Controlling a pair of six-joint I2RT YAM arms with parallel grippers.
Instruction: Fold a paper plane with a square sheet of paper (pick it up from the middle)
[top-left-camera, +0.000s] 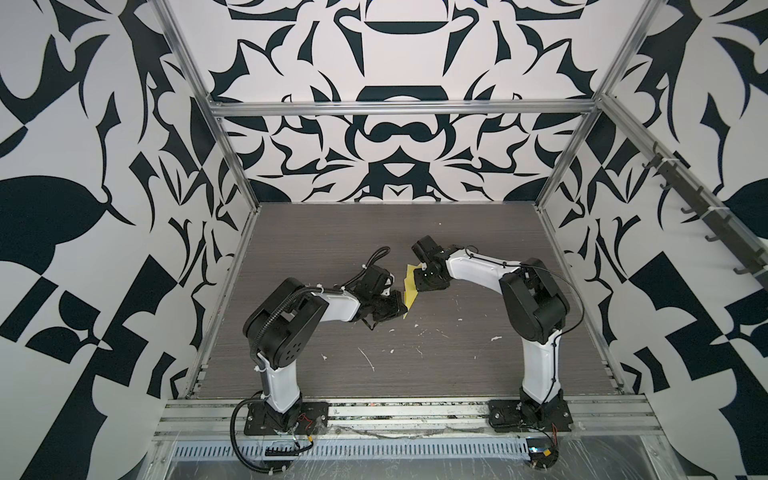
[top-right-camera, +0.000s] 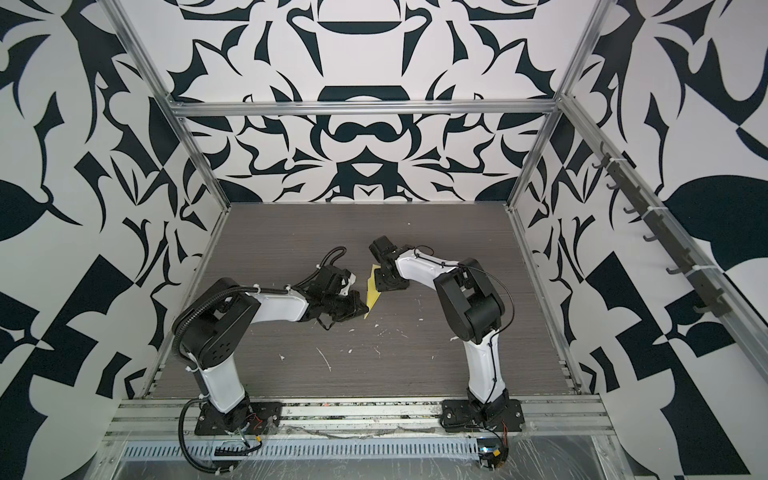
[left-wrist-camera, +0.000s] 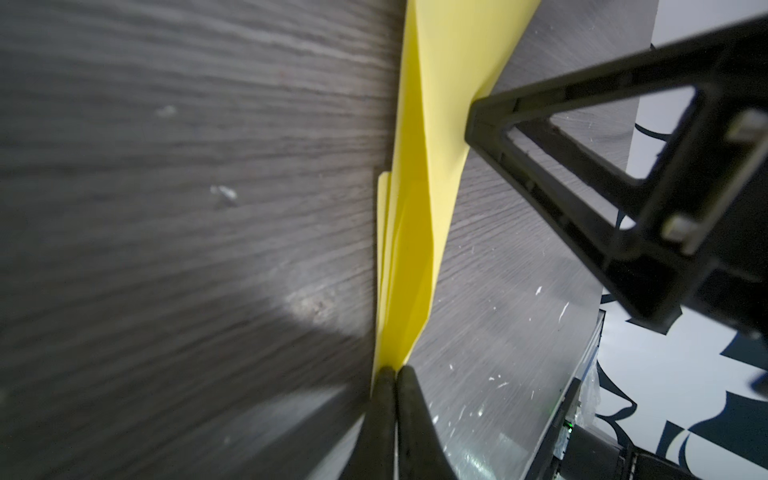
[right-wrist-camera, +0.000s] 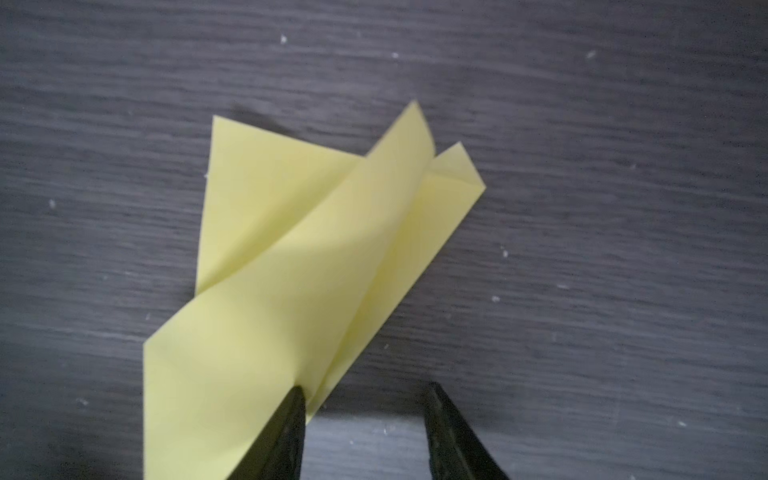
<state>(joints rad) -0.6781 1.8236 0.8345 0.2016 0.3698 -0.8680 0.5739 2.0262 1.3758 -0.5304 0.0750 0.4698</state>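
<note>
The square sheet of paper (top-left-camera: 410, 286) (top-right-camera: 371, 291) is yellow and folded into a long narrow pointed shape with layered flaps, held on edge just above the table's middle. My left gripper (top-left-camera: 401, 308) (top-right-camera: 365, 309) (left-wrist-camera: 394, 370) is shut on its narrow end (left-wrist-camera: 419, 216). At the wider end, where the flaps (right-wrist-camera: 299, 257) spread apart, my right gripper (top-left-camera: 419, 286) (top-right-camera: 379, 282) (right-wrist-camera: 365, 388) stands open. One of its fingers (right-wrist-camera: 293, 409) touches the paper's edge; the other (right-wrist-camera: 442, 415) is over bare table. The right gripper's finger (left-wrist-camera: 494, 120) also shows against the paper in the left wrist view.
The dark wood-grain table (top-left-camera: 374, 249) carries small white flecks (top-left-camera: 368, 359) towards the front. Aluminium frame posts and patterned walls enclose it. A rail with hooks (top-left-camera: 706, 216) runs along the right wall. Both arm bases stand on the front rail (top-left-camera: 407, 409).
</note>
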